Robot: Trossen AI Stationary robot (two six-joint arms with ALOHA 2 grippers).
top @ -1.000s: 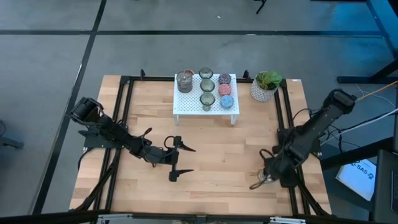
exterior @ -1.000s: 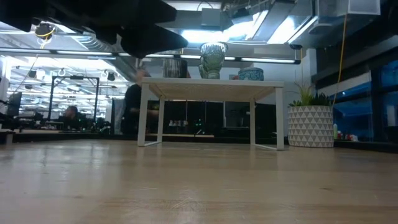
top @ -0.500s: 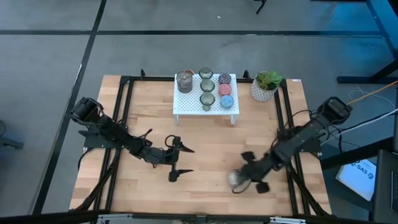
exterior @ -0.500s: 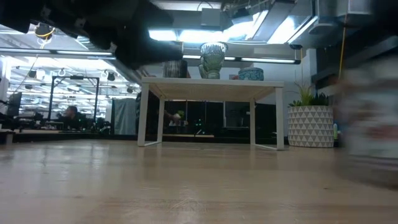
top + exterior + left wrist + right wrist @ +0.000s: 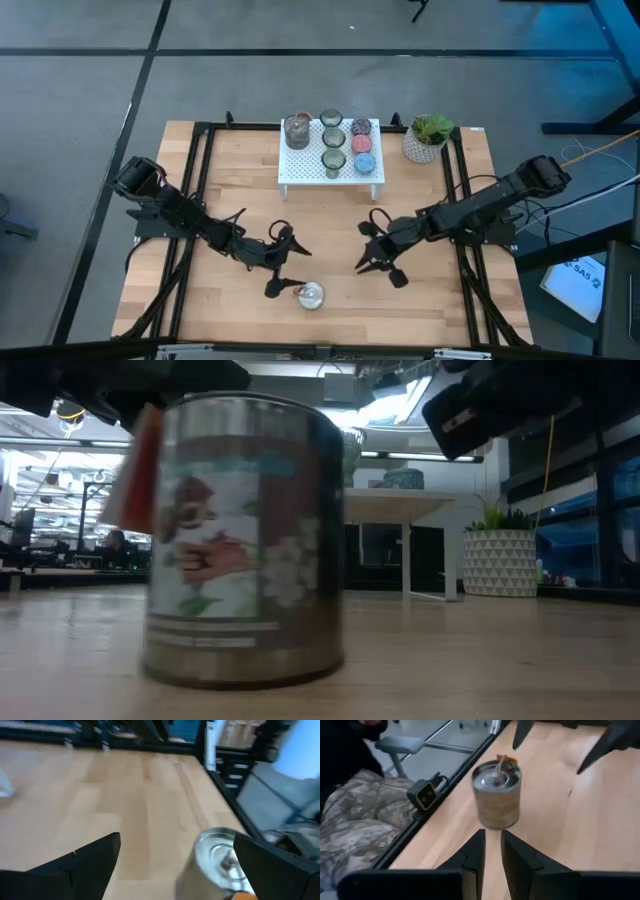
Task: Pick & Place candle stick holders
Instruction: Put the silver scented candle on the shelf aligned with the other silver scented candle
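One silver holder stood free on the worktop: stiff, slick metal, likely light, best pinched across its sides. Left claw gaped wide beside it; right claw nearly closed, empty.

Overhead camera looks straight down on the whole desk; low camera sits level, close behind the silver tin; both wrist cameras face it.

Bare wood lay open across the table at centre frame in the high view. 1 silver tin stood at lower centre, between the left gripper and right gripper. The white rack and plant pot blocked the upper edge.
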